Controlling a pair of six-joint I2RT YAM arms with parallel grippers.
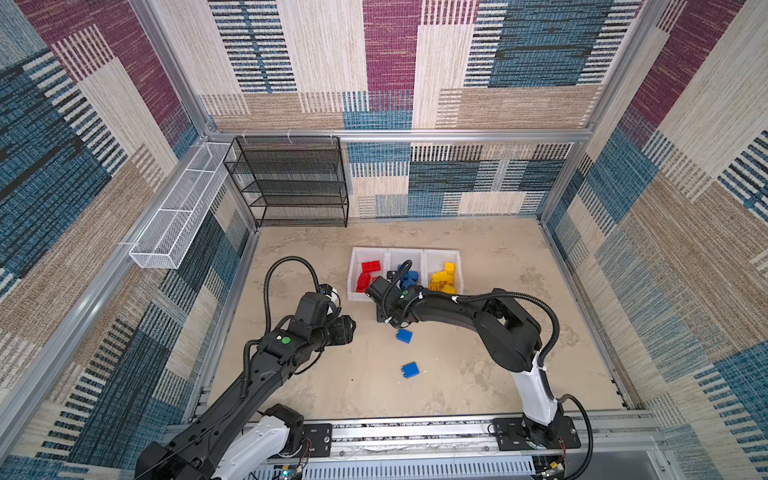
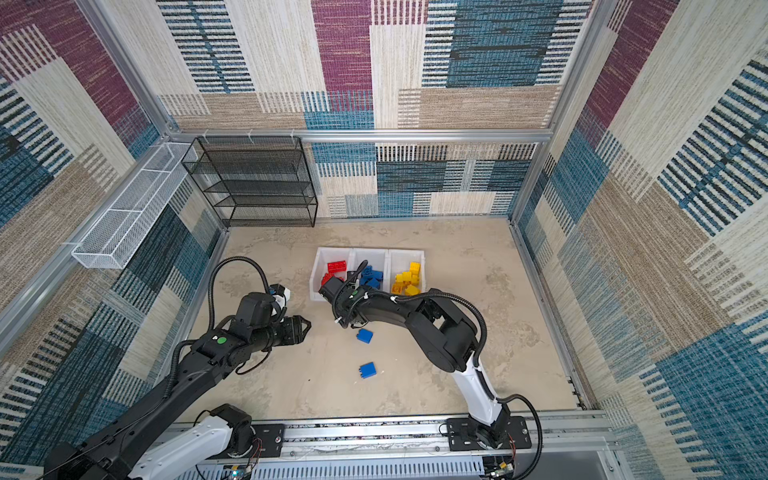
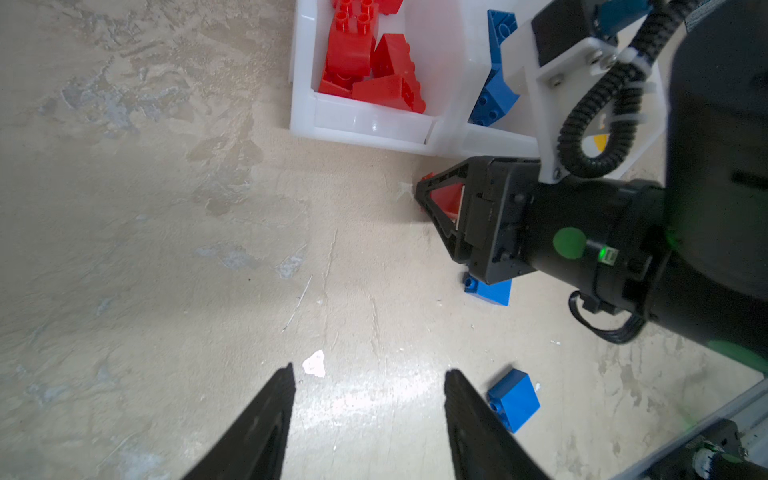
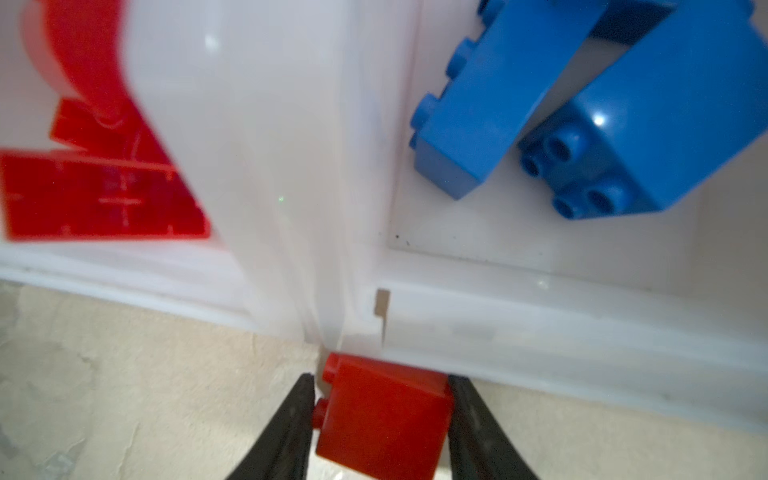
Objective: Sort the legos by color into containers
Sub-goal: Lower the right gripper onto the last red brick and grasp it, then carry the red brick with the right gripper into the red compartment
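My right gripper [image 4: 380, 378], bottom centre of wrist view: jaws clamped on red brick [image 4: 382, 419], one side bearing on studs only, so it may twist loose when lifted. Just beyond is the containers [image 4: 540, 328] rim, at the red/blue divider: snag or wrong-bin risk. My left gripper [image 3: 369, 370] is apart and empty. Blue bricks [image 1: 404, 336] lie loose mid-frame.

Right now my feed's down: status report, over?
Left gripper open, empty. Right gripper shut on red brick beside bins. Two blue bricks loose, nothing blocking.
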